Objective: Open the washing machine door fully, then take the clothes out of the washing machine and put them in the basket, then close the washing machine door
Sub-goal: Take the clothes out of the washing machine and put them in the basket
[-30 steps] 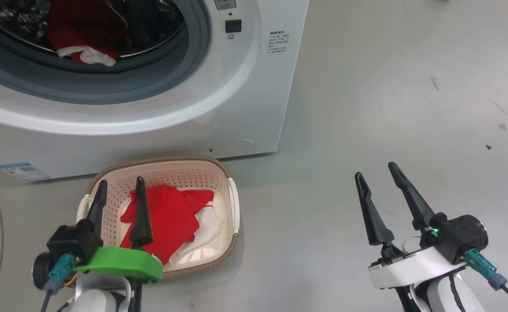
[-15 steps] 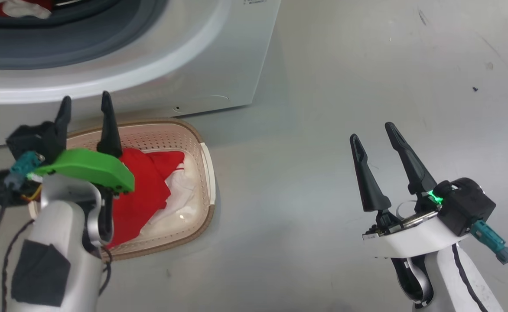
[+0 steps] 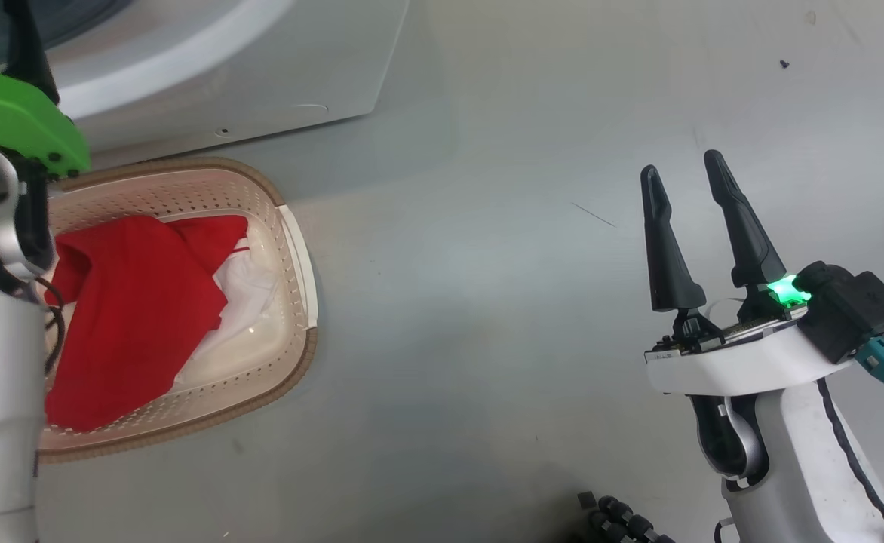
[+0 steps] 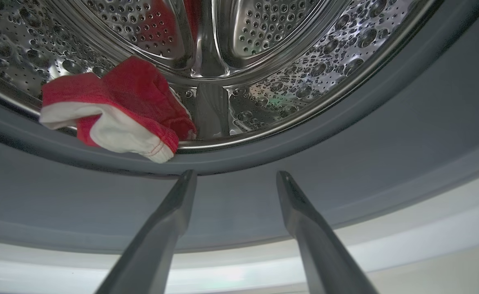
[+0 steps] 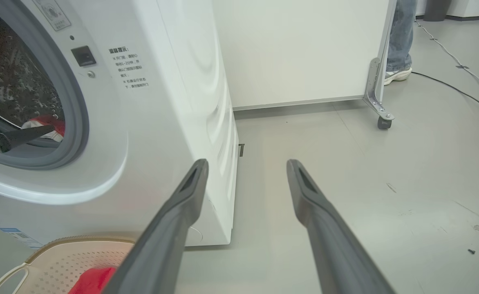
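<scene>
Basket (image 3: 300, 256) w/ 2 cloths (image 3: 125, 302), 1 red garment (image 4: 117, 106) in drum (image 4: 296, 61)

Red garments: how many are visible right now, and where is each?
2. A plain red garment lies in the basket partly over white fabric; a white-trimmed red garment sits at the drum lip, ahead of the left tool. More may be hidden.
</scene>
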